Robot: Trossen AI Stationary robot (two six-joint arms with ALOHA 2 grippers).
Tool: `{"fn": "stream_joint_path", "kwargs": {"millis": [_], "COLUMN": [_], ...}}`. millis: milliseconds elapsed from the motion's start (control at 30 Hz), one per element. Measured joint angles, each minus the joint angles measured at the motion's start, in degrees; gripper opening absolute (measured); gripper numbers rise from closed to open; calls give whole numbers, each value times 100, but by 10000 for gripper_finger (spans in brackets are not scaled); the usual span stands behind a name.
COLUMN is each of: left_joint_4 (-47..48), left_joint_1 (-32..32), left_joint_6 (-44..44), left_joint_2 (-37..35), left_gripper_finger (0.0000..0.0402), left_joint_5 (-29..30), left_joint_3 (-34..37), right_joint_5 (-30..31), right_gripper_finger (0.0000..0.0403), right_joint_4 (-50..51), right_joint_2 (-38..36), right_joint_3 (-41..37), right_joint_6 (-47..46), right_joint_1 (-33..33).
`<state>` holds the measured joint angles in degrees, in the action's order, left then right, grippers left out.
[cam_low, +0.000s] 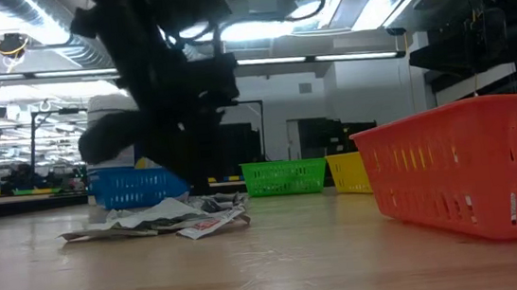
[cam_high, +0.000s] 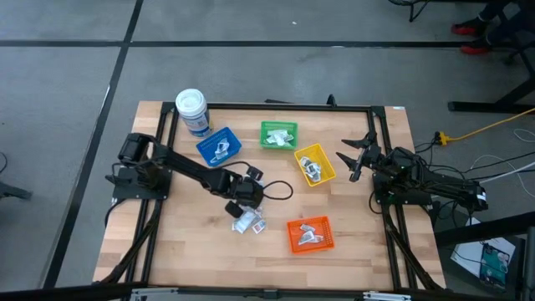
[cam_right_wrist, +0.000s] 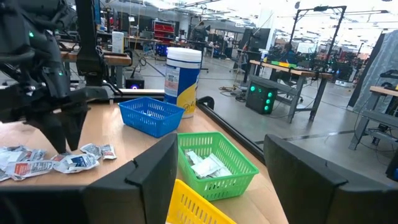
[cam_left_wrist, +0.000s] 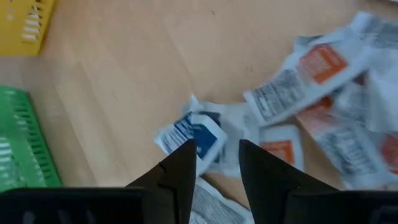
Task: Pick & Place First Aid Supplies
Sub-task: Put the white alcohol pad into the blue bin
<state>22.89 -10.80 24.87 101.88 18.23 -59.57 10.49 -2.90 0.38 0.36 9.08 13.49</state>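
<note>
**Wood, plastic, paper**

The worktop [cam_high: 192,259] is pale, smooth plank wood with a matt finish. The orange bin [cam_low: 476,176] is slotted plastic, slightly glossy. The first aid packets [cam_left_wrist: 298,74] look like crinkled printed paper, some silvery.

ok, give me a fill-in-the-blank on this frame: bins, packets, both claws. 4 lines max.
1. The left claw hangs open over the loose pile of ____ on the table.
2. The round jar stands next to the ____ bin.
3. The right claw waits open, nearest the ____ bin.
4. The bin closest to the low camera is ____.

Missing words: packets; blue; yellow; orange
</note>
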Motion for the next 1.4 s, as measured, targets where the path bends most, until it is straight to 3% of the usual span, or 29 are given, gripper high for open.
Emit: {"fn": "stream_joint_path", "kwargs": {"millis": [867, 1033, 1233, 1400], "left_joint_4": [-569, -601, -603, -600], "left_joint_1": [208, 235, 235, 235], "left_joint_6": [280, 99, 80, 85], "left_joint_2": [433, 433, 433, 433], "left_gripper_finger": [111, 82, 11, 2], "left_joint_5": [270, 309, 311, 318], "left_joint_3": [-5, -5, -5, -3], "right_joint_5": [-1, -1, -1, -1], "right_gripper_finger": [236, 236, 236, 236], "right_joint_4": [2, 2, 2, 2], "right_joint_2": [0, 0, 0, 0], "right_joint_3": [0, 0, 0, 0], "right_joint_6": [0, -1, 0, -1], "right_joint_1": [1, 0, 1, -1]}}
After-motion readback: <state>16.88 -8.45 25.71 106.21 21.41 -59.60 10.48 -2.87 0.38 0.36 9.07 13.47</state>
